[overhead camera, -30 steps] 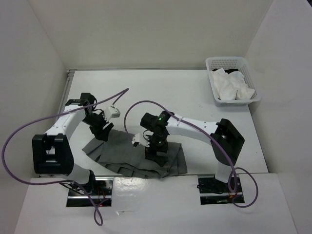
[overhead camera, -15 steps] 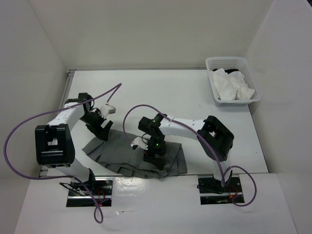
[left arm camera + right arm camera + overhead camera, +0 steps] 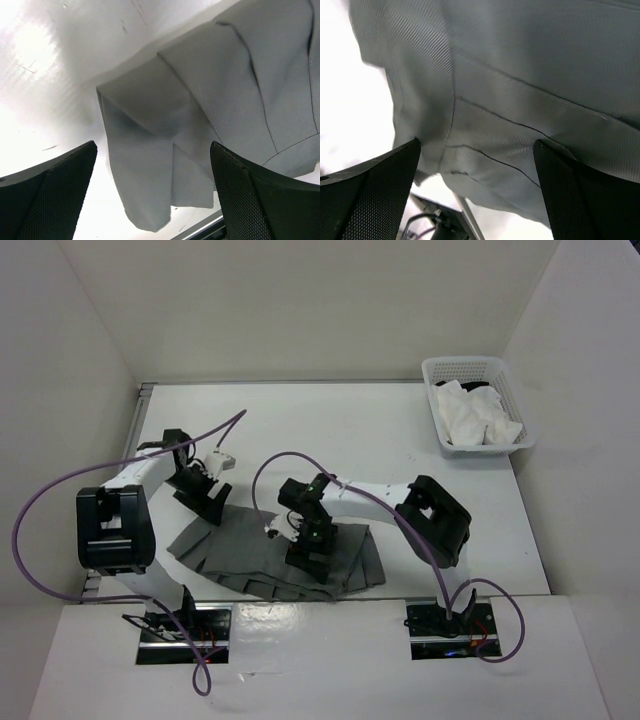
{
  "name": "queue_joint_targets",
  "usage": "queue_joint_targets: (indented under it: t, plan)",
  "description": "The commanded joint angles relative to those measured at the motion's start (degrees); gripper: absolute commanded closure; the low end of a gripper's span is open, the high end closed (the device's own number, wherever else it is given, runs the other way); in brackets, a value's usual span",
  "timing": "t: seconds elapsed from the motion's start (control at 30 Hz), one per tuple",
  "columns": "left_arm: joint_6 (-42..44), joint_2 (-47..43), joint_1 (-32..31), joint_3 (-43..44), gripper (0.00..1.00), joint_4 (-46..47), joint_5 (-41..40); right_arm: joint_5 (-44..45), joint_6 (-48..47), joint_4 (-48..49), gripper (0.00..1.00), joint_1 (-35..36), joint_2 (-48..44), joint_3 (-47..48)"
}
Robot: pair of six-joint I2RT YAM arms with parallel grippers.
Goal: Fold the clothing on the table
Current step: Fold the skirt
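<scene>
Item: clothing [image 3: 245,552], grey pleated skirt, rumpled at the table's [image 3: 400,430] near edge. Likely thin, light and limp, with pleats prone to shifting. Pinch at a corner or edge. Left tool [image 3: 205,504] and right tool [image 3: 308,564]: spread wide, empty, over fabric.

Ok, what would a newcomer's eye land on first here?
The dark grey skirt lies rumpled at the near edge of the table, with the left gripper open over its left corner and the right gripper open over its right half. A white basket of white cloths sits at the far right corner.
</scene>
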Motion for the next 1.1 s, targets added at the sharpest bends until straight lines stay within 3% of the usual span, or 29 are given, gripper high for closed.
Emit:
queue_joint_targets:
  t: [0.0,0.17,0.5,0.83,1.07]
  plan:
    - [-2.2,0.6,0.1,3.0,0.0,1.3,0.4,14.1,5.1,12.4,0.02,-1.6,2.1,0.3]
    - [-2.9,0.6,0.7,3.0,0.0,2.5,-0.1,29.3,7.1,17.7,0.02,-3.4,0.8,-0.8]
    - [-3.9,-1.1,1.2,3.0,0.0,3.0,-0.6,43.8,9.9,23.0,0.0,-5.8,4.5,0.6]
    - [-4.4,-1.6,2.8,3.5,0.0,4.1,-1.2,46.0,11.8,24.2,0.0,-15.6,9.9,6.9]
    - [-5.6,-1.0,2.8,4.1,0.0,5.3,-1.2,48.7,13.7,23.7,0.0,-18.6,12.9,9.7]
